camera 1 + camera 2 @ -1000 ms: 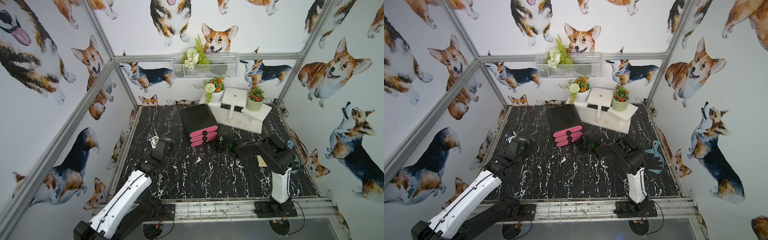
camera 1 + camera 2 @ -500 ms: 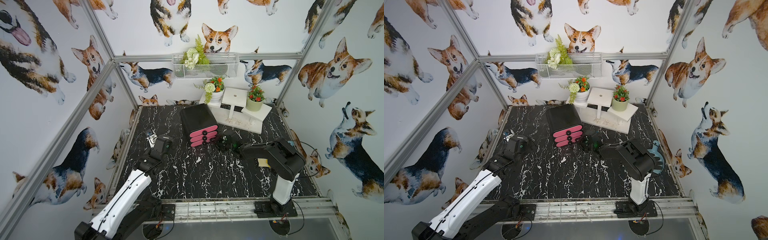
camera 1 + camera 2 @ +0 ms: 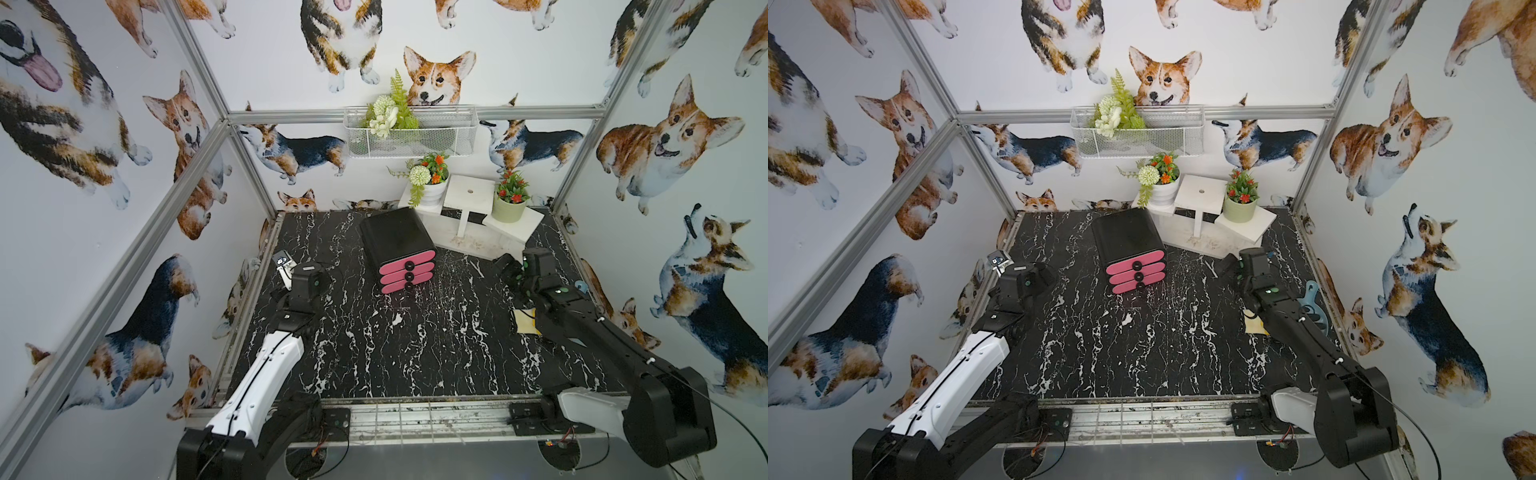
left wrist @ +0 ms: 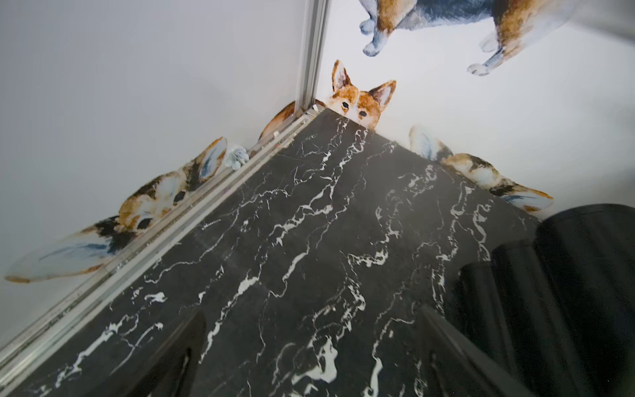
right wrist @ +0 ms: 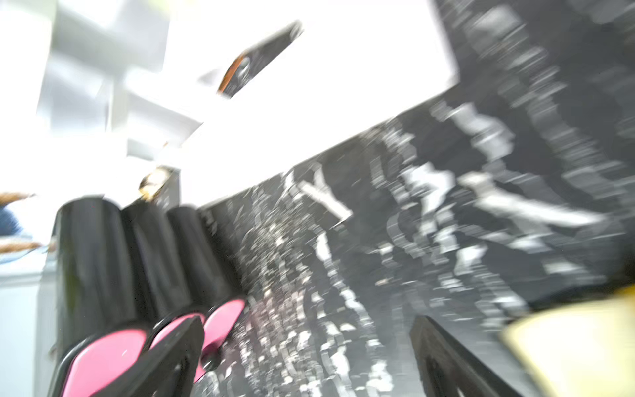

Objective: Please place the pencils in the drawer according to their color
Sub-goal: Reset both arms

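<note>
The drawer unit [image 3: 399,249] [image 3: 1128,245] is a black box with three pink fronts, all shut, standing mid-table toward the back. No pencils show in any view. My left gripper [image 3: 318,274] [image 3: 1040,274] hovers near the table's left edge, left of the unit. In the left wrist view the left gripper [image 4: 309,361] is open over bare marble, with the unit's black side [image 4: 567,282] beside it. My right gripper [image 3: 509,266] [image 3: 1229,266] is right of the unit, apart from it. The blurred right wrist view shows the right gripper [image 5: 305,357] open and empty, the pink fronts [image 5: 103,354] off to one side.
A yellow pad [image 3: 525,326] [image 3: 1254,326] lies under my right forearm. A blue object [image 3: 1312,299] sits at the table's right edge. A white stand [image 3: 469,195] with two flower pots fills the back right. A wire basket [image 3: 409,133] hangs on the back wall.
My right gripper has opened and pulled away from the drawer fronts toward the right and back. My left gripper has shifted slightly toward the back left, still open.
</note>
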Controlling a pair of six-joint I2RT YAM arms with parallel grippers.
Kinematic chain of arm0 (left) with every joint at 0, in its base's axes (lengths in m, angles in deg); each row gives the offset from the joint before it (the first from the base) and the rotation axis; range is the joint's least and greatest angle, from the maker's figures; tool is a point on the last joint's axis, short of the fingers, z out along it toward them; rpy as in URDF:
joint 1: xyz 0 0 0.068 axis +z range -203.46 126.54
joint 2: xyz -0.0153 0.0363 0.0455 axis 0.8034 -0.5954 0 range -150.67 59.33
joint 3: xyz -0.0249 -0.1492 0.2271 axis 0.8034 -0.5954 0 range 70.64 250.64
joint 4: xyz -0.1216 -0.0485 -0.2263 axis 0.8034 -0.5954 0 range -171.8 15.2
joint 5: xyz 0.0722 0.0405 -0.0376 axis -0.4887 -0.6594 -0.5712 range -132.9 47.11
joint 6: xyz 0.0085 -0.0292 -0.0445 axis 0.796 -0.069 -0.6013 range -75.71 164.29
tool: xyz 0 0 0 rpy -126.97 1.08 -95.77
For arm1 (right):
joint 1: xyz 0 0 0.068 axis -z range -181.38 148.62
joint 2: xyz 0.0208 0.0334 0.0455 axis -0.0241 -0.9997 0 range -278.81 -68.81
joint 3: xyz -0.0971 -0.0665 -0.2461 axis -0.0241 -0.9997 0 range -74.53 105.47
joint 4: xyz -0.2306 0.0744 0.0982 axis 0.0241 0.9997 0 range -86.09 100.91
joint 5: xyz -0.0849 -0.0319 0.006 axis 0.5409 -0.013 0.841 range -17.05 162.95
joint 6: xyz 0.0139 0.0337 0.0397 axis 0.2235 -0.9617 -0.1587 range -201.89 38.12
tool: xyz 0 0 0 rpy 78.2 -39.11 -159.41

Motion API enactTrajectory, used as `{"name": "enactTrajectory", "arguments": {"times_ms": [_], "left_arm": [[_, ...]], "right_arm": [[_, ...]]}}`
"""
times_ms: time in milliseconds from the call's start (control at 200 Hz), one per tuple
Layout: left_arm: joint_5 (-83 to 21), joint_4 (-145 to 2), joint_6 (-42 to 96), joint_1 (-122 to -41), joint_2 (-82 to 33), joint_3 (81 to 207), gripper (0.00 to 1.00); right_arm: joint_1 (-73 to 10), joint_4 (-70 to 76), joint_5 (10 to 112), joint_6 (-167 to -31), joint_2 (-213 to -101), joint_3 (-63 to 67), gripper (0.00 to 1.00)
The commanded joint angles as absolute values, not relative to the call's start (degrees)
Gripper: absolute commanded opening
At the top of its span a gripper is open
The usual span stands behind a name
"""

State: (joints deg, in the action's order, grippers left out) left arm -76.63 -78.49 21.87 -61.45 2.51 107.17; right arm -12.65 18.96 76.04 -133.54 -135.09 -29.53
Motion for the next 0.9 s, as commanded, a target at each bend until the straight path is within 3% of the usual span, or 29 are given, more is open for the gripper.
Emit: {"name": "enactTrajectory", "arguments": {"times_ms": [0,210,425,596,806,891], "left_arm": [[-73.17,-66.3,30.57,-58.72,3.0,102.92,1.0],[-65.29,-50.53,34.76,-53.4,-0.46,94.17,1.0],[-62.84,-39.03,36.55,-51.33,-8.83,90.87,1.0],[-58.77,-27.52,36.84,-49.62,-16.74,88.22,1.0],[-53.62,-7.31,39.74,-49.09,-31.92,86.08,1.0],[-50.08,-17.3,39.32,-48.5,-29.63,89.19,1.0]], "right_arm": [[-6.99,29.35,80.45,-123.61,-133.6,-27.65,0.99],[-5.69,17.9,92.87,-109.72,-128.88,-32.58,1.0],[-5.65,0.78,97.94,-96.19,-122.65,-44.47,0.99],[-5.54,-12.84,98.24,-92.44,-120.2,-53.82,1.0],[-3.36,-25.81,91.85,-92.23,-126.35,-58.54,1.0],[-2.9,-30.41,89.16,-92.07,-128.66,-59.95,1.0]]}}
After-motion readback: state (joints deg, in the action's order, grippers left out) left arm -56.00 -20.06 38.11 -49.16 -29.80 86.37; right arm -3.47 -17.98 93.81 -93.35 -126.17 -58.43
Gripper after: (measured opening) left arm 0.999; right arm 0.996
